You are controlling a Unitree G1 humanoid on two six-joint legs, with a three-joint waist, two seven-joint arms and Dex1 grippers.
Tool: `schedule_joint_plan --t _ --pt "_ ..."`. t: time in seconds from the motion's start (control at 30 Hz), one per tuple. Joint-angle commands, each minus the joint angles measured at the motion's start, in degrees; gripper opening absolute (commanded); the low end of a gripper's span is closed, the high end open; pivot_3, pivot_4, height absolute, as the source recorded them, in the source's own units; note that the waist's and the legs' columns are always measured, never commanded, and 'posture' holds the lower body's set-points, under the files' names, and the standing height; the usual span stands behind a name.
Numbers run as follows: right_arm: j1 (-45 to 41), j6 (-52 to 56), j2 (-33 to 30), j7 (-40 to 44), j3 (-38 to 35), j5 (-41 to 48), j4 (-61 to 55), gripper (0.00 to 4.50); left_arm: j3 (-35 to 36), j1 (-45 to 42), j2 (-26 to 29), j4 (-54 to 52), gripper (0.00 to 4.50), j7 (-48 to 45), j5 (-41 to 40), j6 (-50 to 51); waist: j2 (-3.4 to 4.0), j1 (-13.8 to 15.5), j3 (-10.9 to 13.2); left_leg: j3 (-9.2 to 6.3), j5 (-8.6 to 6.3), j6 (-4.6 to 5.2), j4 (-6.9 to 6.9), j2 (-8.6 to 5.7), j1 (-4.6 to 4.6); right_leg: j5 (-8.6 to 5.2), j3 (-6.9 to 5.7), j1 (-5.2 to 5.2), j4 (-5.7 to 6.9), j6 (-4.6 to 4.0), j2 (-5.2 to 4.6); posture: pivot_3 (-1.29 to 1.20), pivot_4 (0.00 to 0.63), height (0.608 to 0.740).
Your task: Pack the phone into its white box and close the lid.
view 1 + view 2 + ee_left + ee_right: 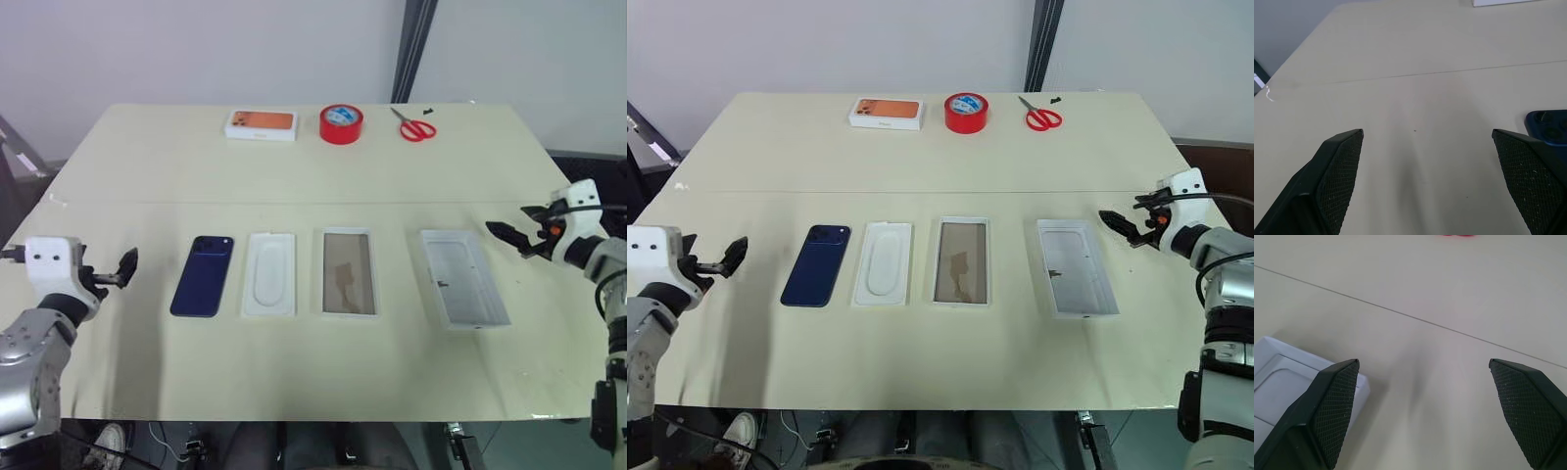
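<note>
Four items lie in a row across the cream table (313, 176). The dark blue phone (203, 275) is leftmost, face down with its camera cluster at the far corner. The white box (349, 272), with a brownish floor, sits past a white insert, third in the row. The lid (462, 277) rests open side up at the right. My left gripper (125, 268) hovers open to the left of the phone, whose corner (1550, 125) shows in the left wrist view. To the right of the lid, my right gripper (505, 238) is open, with the lid's corner (1283, 377) beside one finger.
A white insert (269, 273) with an oval recess lies between phone and box. At the table's far edge sit an orange-topped white box (261, 123), a red tape roll (341, 123) and red scissors (415, 126).
</note>
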Motion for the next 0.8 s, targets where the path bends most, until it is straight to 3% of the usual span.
schedule_joint_plan --t 0.03,0.27,0.5,0.8 --pt "-1.75 -0.95 0.15 0.09 0.07 0.05 -1.16 4.45 1.56 0.27 -0.26 -2.69 4.43 0.68 -0.30 -0.15 0.00 0.00 0.00 0.00 0.00 0.00 0.00 0.00 0.00 0.00 0.00 0.00 0.00 0.00 0.00 0.00 0.150 0.733" --pt "-2.27 -0.07 2.60 0.16 1.70 0.63 -5.45 4.45 1.54 0.06 -0.32 -4.44 4.43 0.87 -1.28 0.95 0.00 -0.02 0.00 0.00 0.00 0.00 0.00 0.00 0.00 0.00 0.00 0.00 0.00 0.00 0.00 0.00 0.150 0.733" --pt "1.14 5.67 8.60 -0.91 4.50 3.13 -21.27 4.45 -2.03 -3.62 -2.74 -8.40 4.43 0.49 -6.01 4.56 0.00 0.10 0.00 -0.02 0.00 0.00 0.02 0.00 -0.01 0.01 -0.01 0.00 0.05 0.01 0.01 0.00 0.150 0.733" --pt "9.94 15.76 12.35 -3.80 11.96 5.68 -49.65 4.45 -19.15 -11.56 -5.85 -16.31 4.43 2.53 -11.79 21.72 -0.02 0.24 -0.01 -0.10 0.00 0.00 0.07 -0.02 -0.07 0.01 -0.04 -0.01 0.05 0.02 0.01 0.00 0.150 0.733"
